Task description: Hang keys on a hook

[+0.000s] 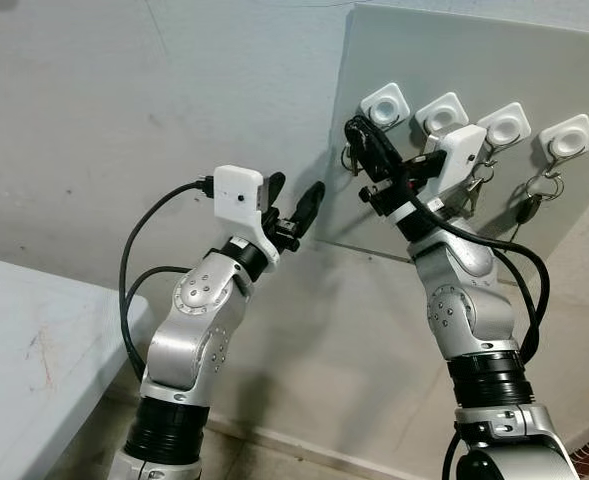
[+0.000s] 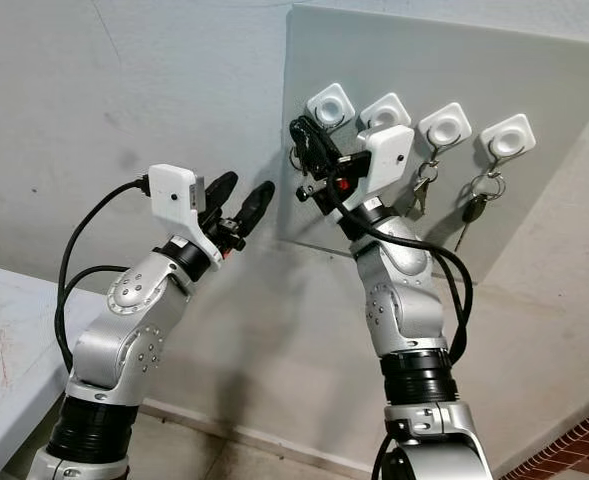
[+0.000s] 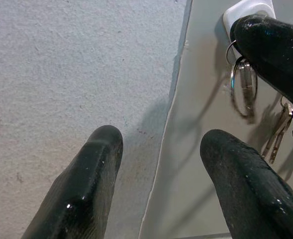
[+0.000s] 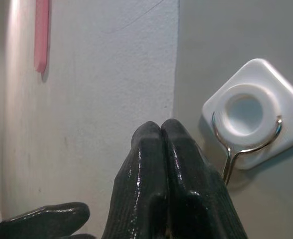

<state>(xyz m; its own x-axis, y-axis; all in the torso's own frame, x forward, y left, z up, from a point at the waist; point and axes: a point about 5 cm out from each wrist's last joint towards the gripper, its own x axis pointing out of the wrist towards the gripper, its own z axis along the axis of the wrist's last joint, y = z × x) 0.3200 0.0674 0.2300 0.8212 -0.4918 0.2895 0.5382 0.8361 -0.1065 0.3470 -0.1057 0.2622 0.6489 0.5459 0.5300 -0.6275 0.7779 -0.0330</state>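
A board leans on the wall, holding four hooks in a row from nine to three o'clock. Keys hang under the three o'clock hook. The right gripper sits at the nine o'clock hook — the left gripper lies further toward nine o'clock, beside the board's edge. A table stands at seven o'clock.

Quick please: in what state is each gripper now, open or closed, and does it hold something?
Left gripper: open, holding nothing, near the board's edge.
Right gripper: closed, at the first hook by the key ring; whether it pinches the ring cannot be told.
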